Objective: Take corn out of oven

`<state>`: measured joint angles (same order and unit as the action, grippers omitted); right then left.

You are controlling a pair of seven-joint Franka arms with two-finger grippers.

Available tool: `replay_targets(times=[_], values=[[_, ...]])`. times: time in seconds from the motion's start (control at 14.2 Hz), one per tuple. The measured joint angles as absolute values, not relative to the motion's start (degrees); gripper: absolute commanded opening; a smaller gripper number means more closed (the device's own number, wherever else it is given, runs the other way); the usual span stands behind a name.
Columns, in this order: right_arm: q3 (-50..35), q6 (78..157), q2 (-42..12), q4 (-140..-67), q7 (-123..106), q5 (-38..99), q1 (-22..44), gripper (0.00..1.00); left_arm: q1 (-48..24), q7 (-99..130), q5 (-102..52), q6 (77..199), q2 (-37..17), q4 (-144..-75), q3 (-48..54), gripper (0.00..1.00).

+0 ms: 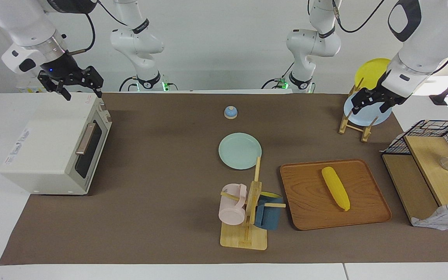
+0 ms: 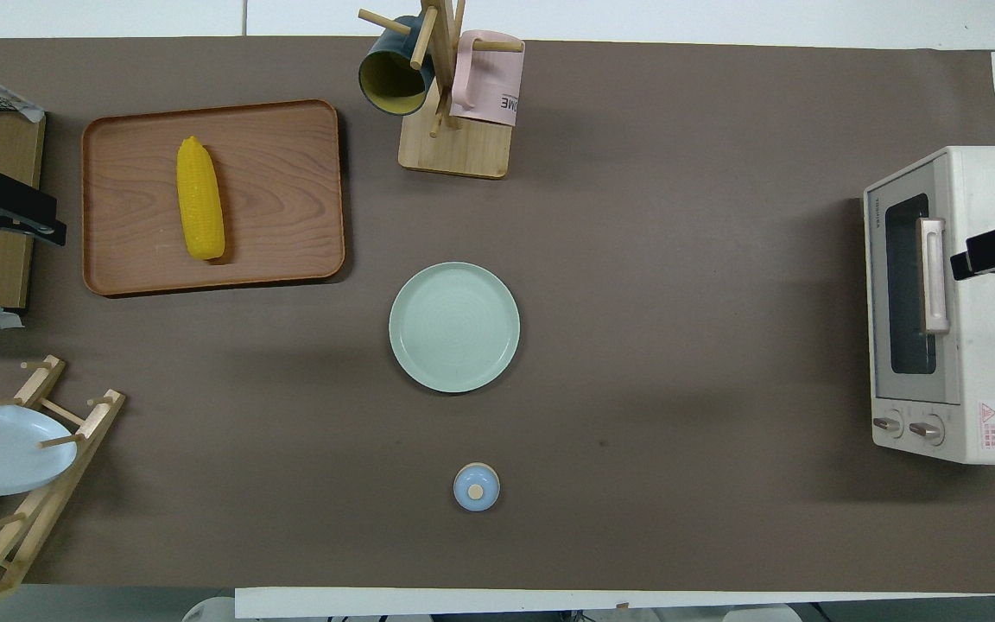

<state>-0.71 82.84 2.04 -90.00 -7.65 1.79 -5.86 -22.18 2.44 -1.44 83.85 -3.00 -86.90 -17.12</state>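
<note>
A: Item one, the corn (image 1: pixel 335 188). We logged it lying on the wooden tray (image 1: pixel 305 206), in the overhead view at about ten o'clock from the green plate (image 2: pixel 454 326). It was not in the oven (image 1: pixel 53 149), whose glass door was shut, so by our reading the removal was already done.

B: Handling notes?

A: We judged it light, rigid and smooth, so likely slippery along its taper. The thick middle looked the best place to grip, fingers across the cob, not at the narrow tip.

B: Item two, the grippers.

A: We recorded the right gripper (image 1: pixel 80 83) raised over the oven's top, about midway along its length, fingers apart, holding nothing and touching nothing. The left gripper (image 1: pixel 370 102) hung in front of the dish rack (image 1: pixel 354 126) with its blue plate (image 1: pixel 377 116). Its fingers seemed parted and empty too, though we could not tell whether they brushed the plate.

B: Anything else catalogued?

A: A mug tree (image 1: pixel 247 217) with two mugs, at six o'clock from the green plate in the facing view.
</note>
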Motion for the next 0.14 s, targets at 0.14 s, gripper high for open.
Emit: replay_targets(times=[0.14], values=[[-0.82,82.84,1.28,-89.7,-7.65,0.68,-5.14,1.0,-22.18,2.44,-1.44,83.85,-3.0,-86.9,-17.12,1.0]])
